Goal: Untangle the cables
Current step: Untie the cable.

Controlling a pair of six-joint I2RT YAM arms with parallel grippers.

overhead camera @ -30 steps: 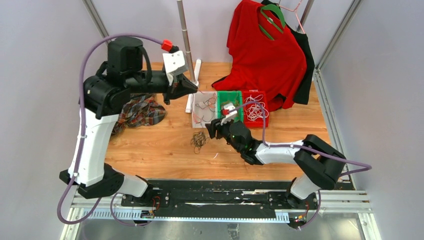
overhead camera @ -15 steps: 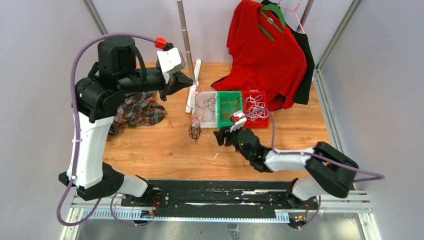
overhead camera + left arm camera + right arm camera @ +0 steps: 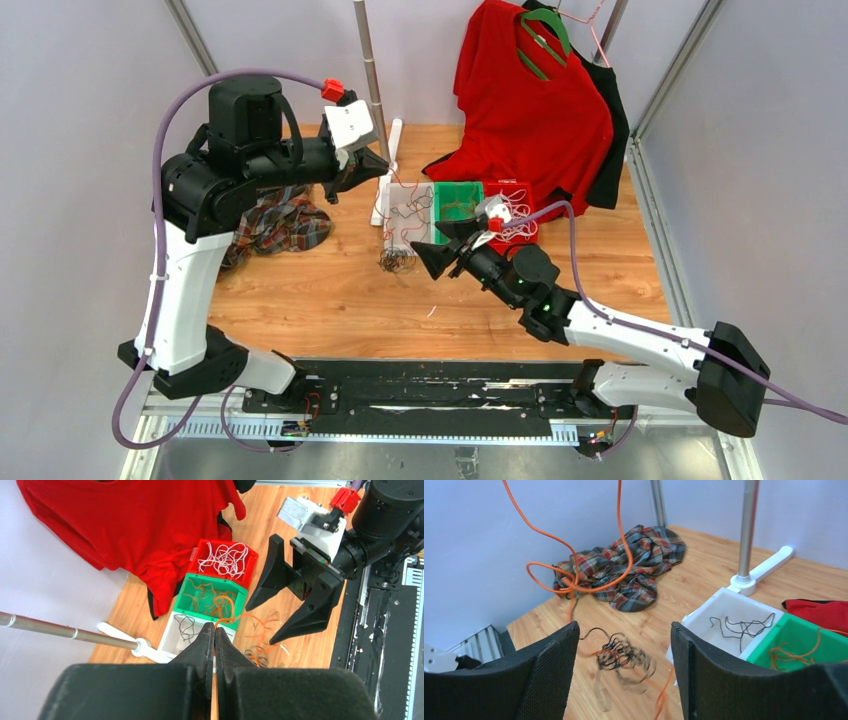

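Observation:
My left gripper [image 3: 215, 628] is shut on an orange cable [image 3: 234, 611] and holds it raised near the pole, above the white bin; it also shows in the top view [image 3: 376, 166]. The cable hangs down to a small tangle of black and orange cables [image 3: 397, 260] on the wood in front of the white bin. My right gripper [image 3: 624, 626] is open, its jaws wide apart, with the tangle [image 3: 624, 655] between and beyond the fingers, not touching. In the top view the right gripper [image 3: 437, 252] sits just right of the tangle.
Three bins stand in a row: white [image 3: 408, 192] with black cable, green [image 3: 458, 188] with orange-brown cable, red [image 3: 521, 245] with white cable. A plaid cloth [image 3: 280, 222] lies at the left. A metal pole [image 3: 368, 60] and red shirt [image 3: 530, 110] stand behind.
The right arm has raised its gripper and opened it a little wider. The tangle has been dragged back toward the white bin by the held orange cable.

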